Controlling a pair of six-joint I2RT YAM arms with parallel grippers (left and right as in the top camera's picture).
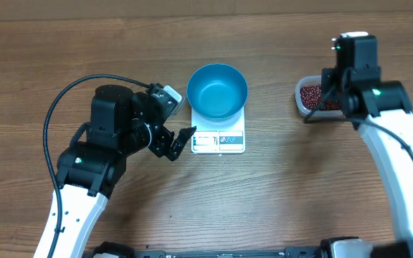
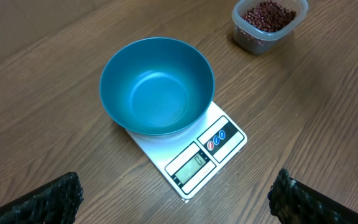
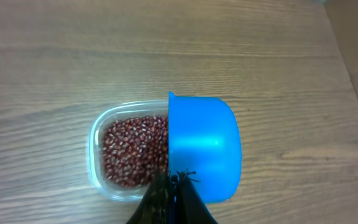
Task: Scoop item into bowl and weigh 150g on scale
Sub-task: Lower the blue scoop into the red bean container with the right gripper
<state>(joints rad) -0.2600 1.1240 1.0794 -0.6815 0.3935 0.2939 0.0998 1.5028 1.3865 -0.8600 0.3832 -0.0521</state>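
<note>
The blue bowl (image 1: 217, 89) (image 2: 157, 87) stands empty on the white scale (image 1: 219, 141) (image 2: 210, 152). My left gripper (image 1: 180, 145) (image 2: 178, 194) hovers wide open just left of the scale's front corner, holding nothing. At the right, red-brown beans (image 1: 311, 95) (image 3: 132, 149) (image 2: 267, 14) lie in a clear plastic tub (image 1: 301, 100) (image 3: 95, 155) (image 2: 247, 38). My right gripper (image 1: 328, 93) (image 3: 174, 182) is shut on the handle of a small blue scoop (image 3: 204, 146), which hangs over the tub's right half with its smooth outer side toward the camera. Whether the scoop holds beans is hidden.
Bare wooden tabletop (image 1: 292, 193) surrounds everything. The left arm's black cable (image 1: 56, 107) loops over the table at the left. The tub sits about a hand's width to the right of the scale.
</note>
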